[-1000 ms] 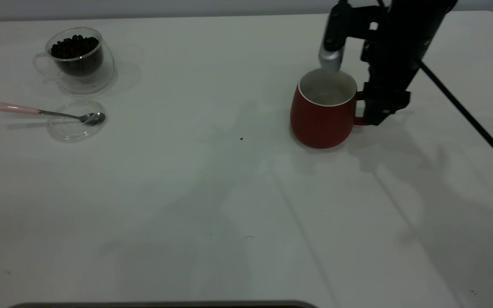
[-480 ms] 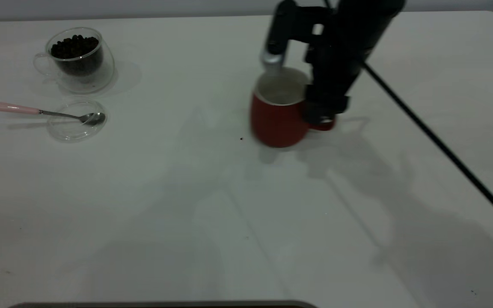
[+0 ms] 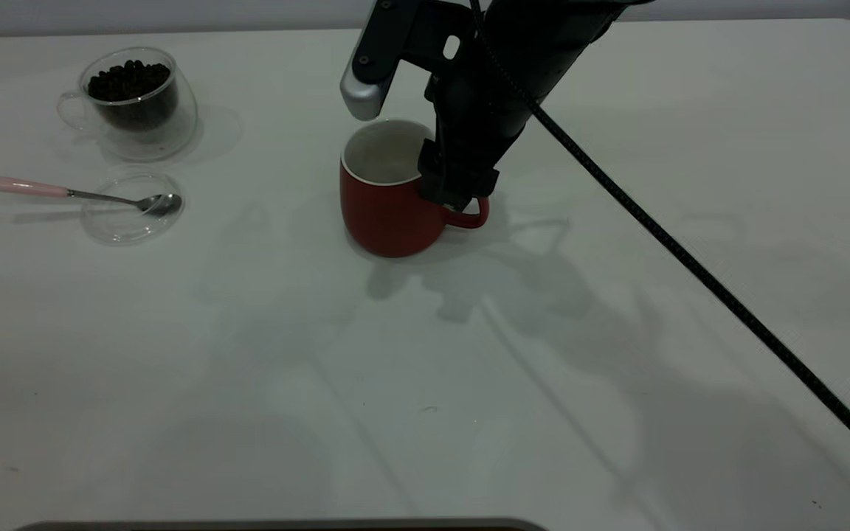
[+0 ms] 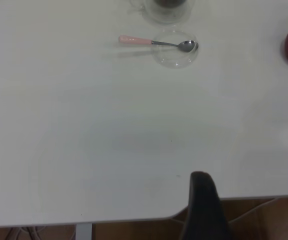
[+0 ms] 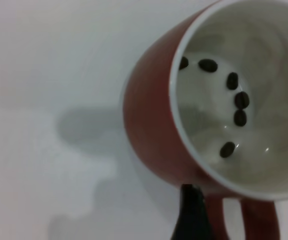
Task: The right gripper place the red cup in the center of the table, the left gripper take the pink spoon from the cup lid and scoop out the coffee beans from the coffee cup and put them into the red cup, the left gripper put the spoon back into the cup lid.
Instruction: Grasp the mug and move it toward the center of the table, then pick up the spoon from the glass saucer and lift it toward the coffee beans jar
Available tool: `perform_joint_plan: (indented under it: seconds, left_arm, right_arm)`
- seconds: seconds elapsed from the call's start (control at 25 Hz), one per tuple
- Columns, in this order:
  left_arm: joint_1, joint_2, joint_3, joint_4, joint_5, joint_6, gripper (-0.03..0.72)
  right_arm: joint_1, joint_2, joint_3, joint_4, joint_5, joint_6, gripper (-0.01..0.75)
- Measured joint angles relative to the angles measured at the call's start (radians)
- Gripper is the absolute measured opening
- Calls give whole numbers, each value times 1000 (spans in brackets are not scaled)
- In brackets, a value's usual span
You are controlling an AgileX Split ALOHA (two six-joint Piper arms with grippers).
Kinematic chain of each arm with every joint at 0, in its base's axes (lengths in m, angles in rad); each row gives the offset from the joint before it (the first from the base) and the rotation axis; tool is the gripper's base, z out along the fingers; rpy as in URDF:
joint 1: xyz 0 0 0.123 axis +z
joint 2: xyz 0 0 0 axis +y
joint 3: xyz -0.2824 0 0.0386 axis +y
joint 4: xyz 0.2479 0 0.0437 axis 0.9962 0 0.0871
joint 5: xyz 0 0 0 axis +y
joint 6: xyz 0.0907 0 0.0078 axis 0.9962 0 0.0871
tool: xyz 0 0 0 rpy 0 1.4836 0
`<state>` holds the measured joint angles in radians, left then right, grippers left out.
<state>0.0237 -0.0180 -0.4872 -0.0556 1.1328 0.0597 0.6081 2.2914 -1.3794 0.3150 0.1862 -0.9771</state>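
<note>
The red cup [image 3: 394, 199] holds a few loose dark beans on its white bottom, seen in the right wrist view. The coffee cup [image 3: 133, 103], at about ten o'clock on the desk [image 3: 248, 369], is heaped with coffee beans [image 3: 128, 80]. Just beside it the cup lid [image 3: 131, 206] carries the bowl of the pink spoon [image 3: 78, 194].

Since half a second ago the red cup has slid towards nine o'clock, now near the desk's centre. It is dark red and matte, with a white rim. The right gripper [image 3: 458, 195] is pinching its handle at three o'clock. The left gripper [image 4: 204, 207] hangs over the desk edge; whether it is spread I cannot tell.
</note>
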Motion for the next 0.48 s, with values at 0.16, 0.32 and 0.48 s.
perform_joint_plan:
  seconds: [0.16,0.32,0.48]
  left_arm:
    - [0,0,0,0,0,0,547]
    - [0,0,0,0,1,0,547]
    - [0,0,0,0,1,0,547]
  right_arm:
    - [-7,-108,1,-26,130,67,588]
    - [-22,-280,1,-162,372,298,588]
    - [-30,-461,1,-358,702,578,588]
